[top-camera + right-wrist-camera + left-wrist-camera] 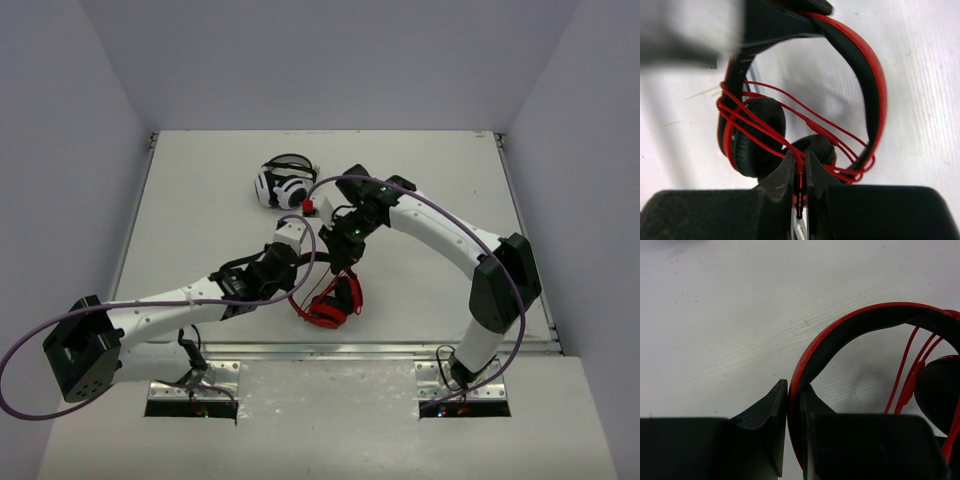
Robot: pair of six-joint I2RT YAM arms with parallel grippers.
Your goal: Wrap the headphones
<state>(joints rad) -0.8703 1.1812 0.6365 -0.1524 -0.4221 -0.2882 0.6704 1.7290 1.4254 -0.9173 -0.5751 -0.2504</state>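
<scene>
Red headphones (328,303) are being held up over the table (200,200), toward its near edge, between the two arms. In the overhead view the left gripper (298,290) is being seen at their left end, and the right gripper (343,265) just behind them.

- The headband (840,335) is being pinched by the left gripper (794,390). Its jaws are being held almost fully together, one finger (767,410) outside the red band, the other inside against the black lining.
- The thin red cable (765,122) is being carried in several loops across the gap under the headband (875,90), and over the black ear pads (757,135). The loops are being gathered into a bunch at one end of the band.
- The plug (799,187) at the cable's end is being gripped by the right gripper (799,161), its jaws nearly touching with only the plug between them. The plug is being held above and just behind the ear pads.
- A white headset (285,183) is resting farther back on the table, apart from the red pair. The small red object (309,207) seen near it is part of the right arm's wrist.
</scene>
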